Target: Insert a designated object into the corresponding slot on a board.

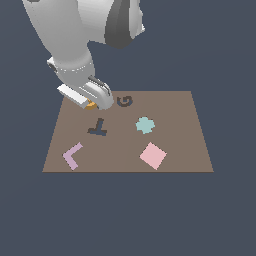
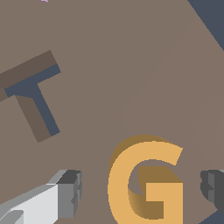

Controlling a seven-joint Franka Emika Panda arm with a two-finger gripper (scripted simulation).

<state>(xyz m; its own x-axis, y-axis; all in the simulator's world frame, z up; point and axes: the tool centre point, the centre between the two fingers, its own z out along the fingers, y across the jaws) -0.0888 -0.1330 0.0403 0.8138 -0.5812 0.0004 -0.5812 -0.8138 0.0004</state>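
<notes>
The white arm [image 1: 75,30] is the biggest thing in the exterior view, coming down from the top and reaching to the far corner of the board on the exterior view's left. The board [image 1: 185,145] is a flat brown rectangle lying on a dark blue-grey ground.

The gripper [image 2: 140,190] hangs low over that far corner. In the wrist view its fingers [image 2: 68,192] stand wide apart, one on each side of the orange G block [image 2: 146,175], and neither pad touches it; there is clear board between the pale finger and the block's curved back, and a smaller gap on the side of the dark finger. The block lies flat on the board. In the exterior view only a sliver of orange shows beneath the gripper.

The pink square [image 1: 153,155] lies near the board's near edge, toward the exterior view's right. The lilac L-shaped piece [image 1: 72,155] lies by the near corner on the exterior view's left. A pale teal rounded piece [image 1: 145,125] sits about mid-board. The T-shaped cutout [image 1: 98,126] is between the lilac piece and the gripper. The G-shaped slot [image 1: 125,101] is close to the far edge, just beside the gripper and apart from the block.
</notes>
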